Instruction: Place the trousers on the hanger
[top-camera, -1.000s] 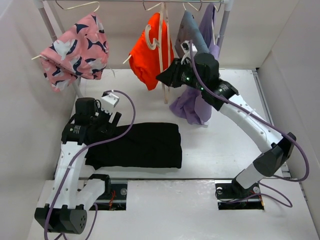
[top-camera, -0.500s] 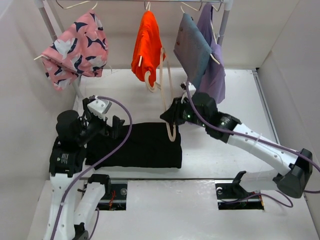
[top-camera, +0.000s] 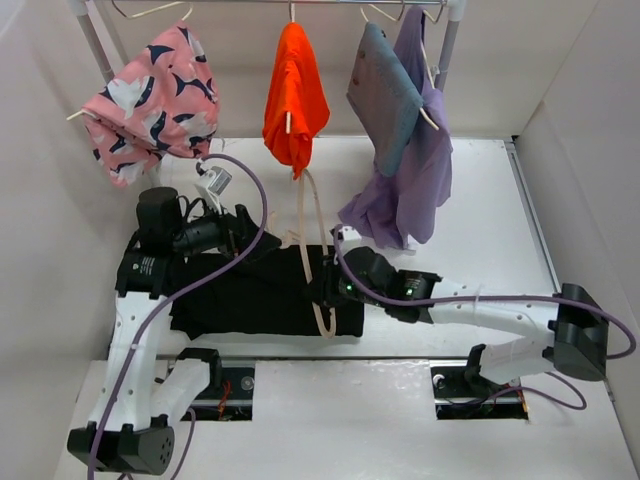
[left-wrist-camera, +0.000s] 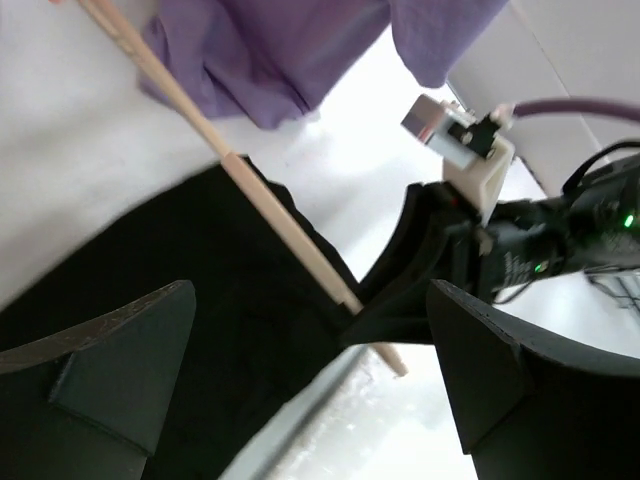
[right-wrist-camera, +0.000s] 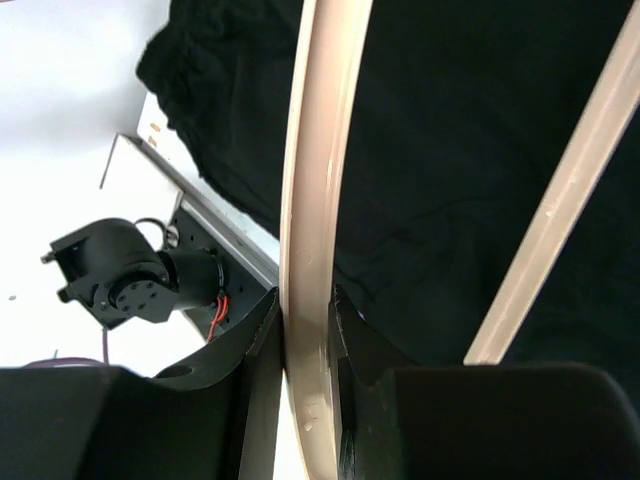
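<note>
The black trousers (top-camera: 250, 295) lie folded on the table in front of the left arm. The pale beige hanger (top-camera: 305, 215) lies tilted over their right part, its far end up near the orange garment. My right gripper (top-camera: 323, 290) is shut on the hanger's lower arm, low over the trousers. In the right wrist view the fingers (right-wrist-camera: 258, 340) pinch the beige arm (right-wrist-camera: 318, 150) with black fabric (right-wrist-camera: 450, 140) behind. My left gripper (top-camera: 252, 232) is open and empty above the trousers' far edge. Its view shows the hanger bar (left-wrist-camera: 270, 215) across the trousers (left-wrist-camera: 190, 300).
A clothes rack stands at the back with a pink patterned garment (top-camera: 150, 95), an orange garment (top-camera: 293, 90), and grey and purple garments (top-camera: 400, 140) hanging low over the table. White walls close in left, right and behind. The arm bases (top-camera: 215, 385) sit at the near edge.
My right arm has carried the hanger down from the rack and toward me, to lie over the trousers. My left gripper has swung up and to the right, still open.
</note>
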